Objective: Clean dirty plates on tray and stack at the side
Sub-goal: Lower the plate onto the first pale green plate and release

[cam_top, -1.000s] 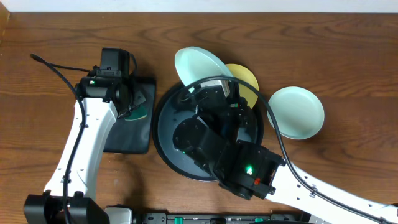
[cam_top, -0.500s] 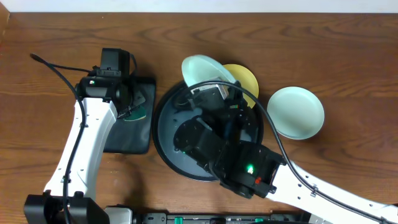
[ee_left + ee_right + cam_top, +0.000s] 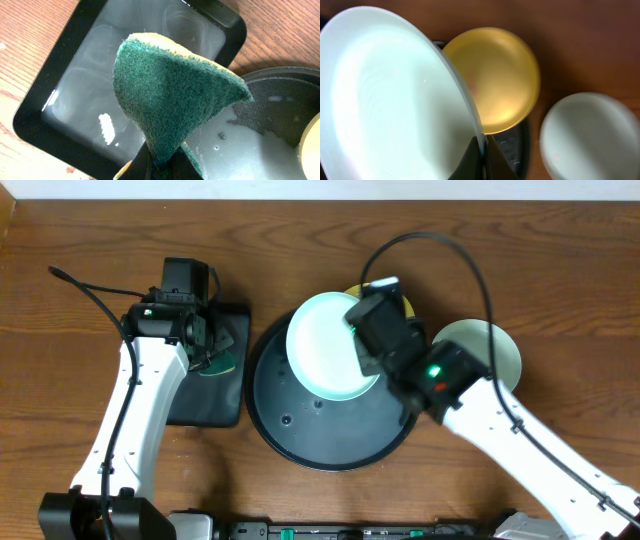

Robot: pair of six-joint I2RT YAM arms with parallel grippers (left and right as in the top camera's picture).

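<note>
My right gripper is shut on the rim of a pale mint-blue plate and holds it tilted above the round black tray. In the right wrist view the held plate fills the left, pinched between my fingers. The pale yellow plate lies beyond it at the tray's far edge, mostly hidden from overhead. A second mint-blue plate sits on the table to the right, also in the right wrist view. My left gripper is shut on a green sponge.
A smaller rectangular black tray lies left of the round tray, under my left gripper; it shows wet in the left wrist view. The round tray's wet floor is at that view's right. A cable loops over the right arm.
The right arm has turned and come down over the tray, carrying the mint-blue plate from the tray's far rim to above its upper middle. The left arm has not moved.
</note>
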